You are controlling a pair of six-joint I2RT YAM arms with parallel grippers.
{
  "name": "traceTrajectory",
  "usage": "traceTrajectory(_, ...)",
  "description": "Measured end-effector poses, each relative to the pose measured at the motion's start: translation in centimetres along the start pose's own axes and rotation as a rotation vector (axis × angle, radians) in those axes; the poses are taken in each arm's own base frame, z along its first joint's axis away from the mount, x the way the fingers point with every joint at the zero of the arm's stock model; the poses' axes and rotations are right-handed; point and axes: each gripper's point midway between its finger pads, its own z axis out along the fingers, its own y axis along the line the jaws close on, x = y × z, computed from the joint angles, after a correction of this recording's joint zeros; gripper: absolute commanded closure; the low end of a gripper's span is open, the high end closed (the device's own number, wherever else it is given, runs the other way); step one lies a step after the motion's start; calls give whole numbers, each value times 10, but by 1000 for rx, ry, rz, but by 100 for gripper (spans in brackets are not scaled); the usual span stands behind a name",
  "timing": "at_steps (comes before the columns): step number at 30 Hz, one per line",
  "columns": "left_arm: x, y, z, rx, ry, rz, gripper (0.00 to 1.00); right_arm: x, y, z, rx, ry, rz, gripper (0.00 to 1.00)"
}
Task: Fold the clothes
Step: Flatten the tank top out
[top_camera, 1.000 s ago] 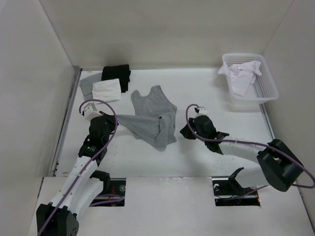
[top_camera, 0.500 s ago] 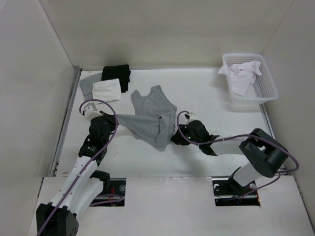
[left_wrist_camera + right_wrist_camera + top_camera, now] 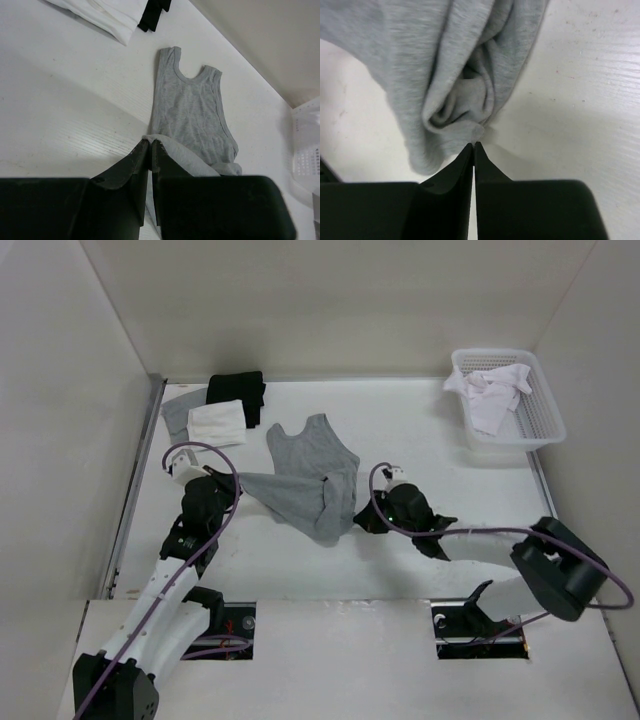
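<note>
1. Grey sleeveless top (image 3: 308, 452): at the centre of the table (image 3: 430, 440). The neck and armholes lie flat toward 12 o'clock. The lower half is turned up and bunched in thick folds toward 5 o'clock.
2. Left gripper (image 3: 237, 485): at 9 o'clock of the top, fingers pressed together. The grey hem runs straight into the tips, so it reads as pinching a hem corner.
3. Right gripper (image 3: 358, 518): at 4 o'clock of the top, fingers pressed together on a small nub at the edge of the bunched fold. How many layers it has caught cannot be told.
4. Step in hand, as judged: open out the crumpled lower half so the top lies flat before any fold.
5. Handling advice:
   - Draw the two pinches apart, toward 9 and 3 o'clock, then down toward 6 o'clock.
   - Lift just enough for the folds to fall free.
   - Move both arms evenly, or the flat upper part is likely to skew.
   - If the right pinch holds the whole roll and not the hem alone, the bunch will probably travel unopened, so regrip.
6. Surroundings:
   - A stack of black, white and grey cloths (image 3: 225, 412) at 11 o'clock of the table.
   - A white mesh basket (image 3: 545, 430) with a white garment (image 3: 490, 395) at 2 o'clock.
   - The basket is well apart from the top; the stack lies close to it.
</note>
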Motion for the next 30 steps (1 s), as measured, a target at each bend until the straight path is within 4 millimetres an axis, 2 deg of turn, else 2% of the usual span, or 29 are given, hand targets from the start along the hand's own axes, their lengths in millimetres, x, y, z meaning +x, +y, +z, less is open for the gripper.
traceTrajectory(4, 0, -2, 0, 7, 1, -1, 97, -30, 25, -32, -61, -95, 2, 97)
traceTrajectory(6, -2, -8, -2, 22, -2, -4, 98, -51, 43, -58, -105, -167, -4, 98)
traceTrajectory(9, -20, -33, -11, 85, -38, -19, 98, -85, 73, -106, -163, -285, -23, 99)
traceTrajectory(12, -61, -77, -33, 200, -126, -53, 98, -140, 113, -175, -227, -458, -51, 100)
traceTrajectory(15, -116, -123, -73, 335, -256, -96, 98, -202, 152, -259, -283, -670, -66, 100)
traceTrajectory(19, -198, -167, -132, 471, -458, -158, 98, -275, 187, -371, -326, -944, -68, 100)
traceTrajectory(21, -236, -181, -162, 524, -558, -192, 98, -305, 200, -416, -327, -1052, -71, 100)
traceTrajectory(23, -268, -192, -189, 564, -641, -218, 98, -329, 212, -446, -323, -1128, -77, 100)
traceTrajectory(25, -296, -203, -211, 598, -710, -238, 98, -347, 224, -463, -314, -1172, -93, 100)
traceTrajectory(27, -315, -211, -225, 617, -755, -244, 98, -363, 237, -470, -309, -1195, -114, 100)
traceTrajectory(30, -333, -223, -232, 620, -797, -230, 98, -380, 252, -465, -286, -1206, -147, 100)
